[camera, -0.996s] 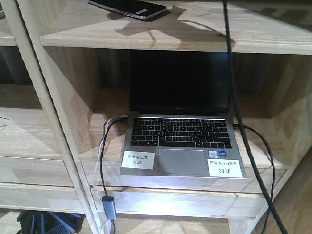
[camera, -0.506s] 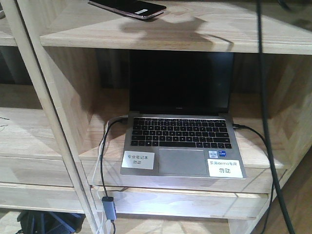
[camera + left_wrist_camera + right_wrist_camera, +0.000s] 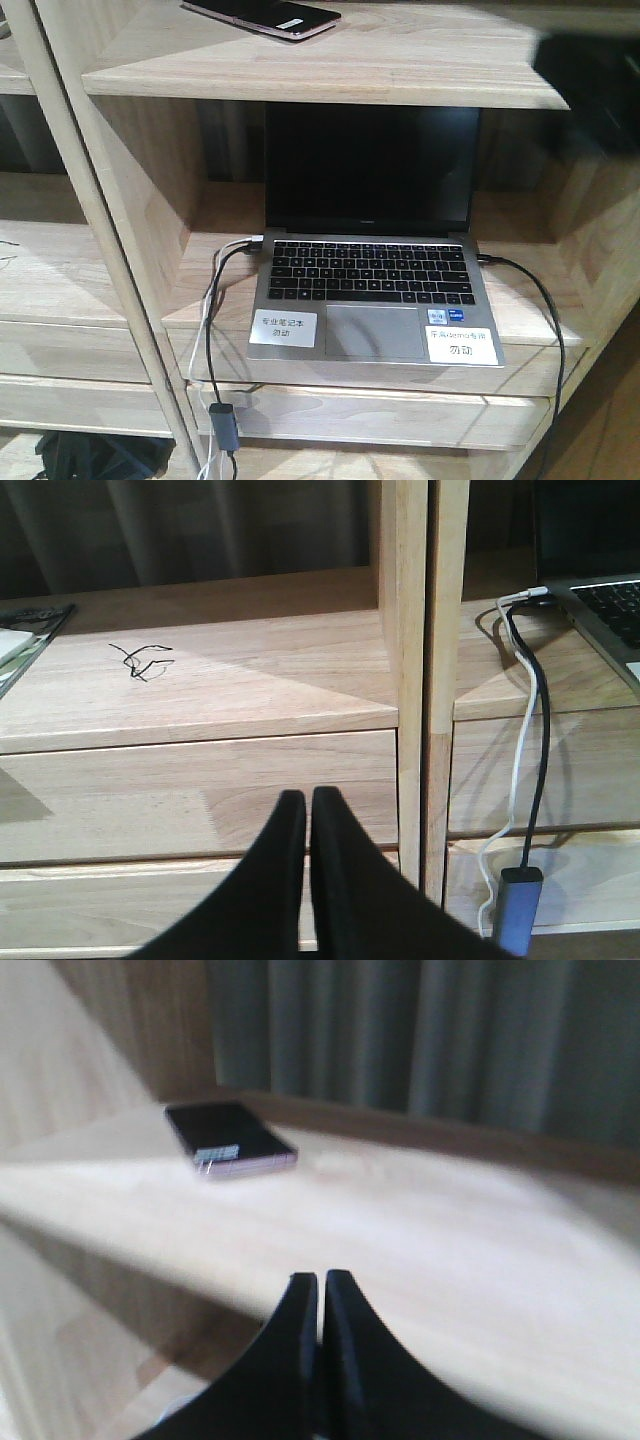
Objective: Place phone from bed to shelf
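Phone (image 3: 263, 14) lies flat on the shelf (image 3: 330, 70) top board, near its left edge. Right gripper (image 3: 320, 1290) has drawn back, jaws closed, empty; left gripper (image 3: 307, 805) likewise. Placement appears complete.

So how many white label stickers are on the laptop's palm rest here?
2. One white sticker sits left of the trackpad, the other right of it, on the laptop. Any elsewhere on the casing would be hidden.
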